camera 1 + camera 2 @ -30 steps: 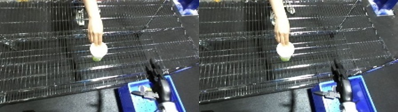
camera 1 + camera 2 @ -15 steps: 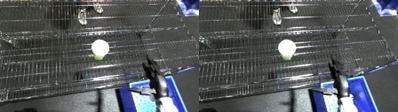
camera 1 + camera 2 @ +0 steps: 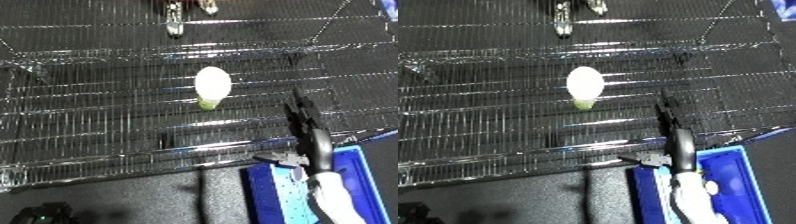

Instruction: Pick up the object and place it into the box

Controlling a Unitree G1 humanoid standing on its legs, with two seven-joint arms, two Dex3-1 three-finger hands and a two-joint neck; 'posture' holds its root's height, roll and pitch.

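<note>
1. We are looking down on a wire rack [image 3: 98, 115] filling the upper and middle frame; the object [image 3: 213, 83], a white egg-shaped piece with a small green end, is lying on the wires just above centre, touching nothing else.
2. We are seeing the right hand [image 3: 304, 120] entering from the lower right, its dark fingers [image 3: 664, 114] reaching out straight and relaxed, holding nothing; it is sitting right of and below the object, apart from it. The left hand is partly showing at the lower left corner in both views.
3. The bin [image 3: 728, 175], blue, is occupying the lower right corner, below the rack's front edge.
4. We are judging the object to be light, smooth and rounded, so likely to roll or slip on the wires; whether it is stiff or soft we cannot tell.
5. We are suggesting a hold across its widest white part, fingers on one flank and thumb on the other, avoiding the narrow green end.
</note>
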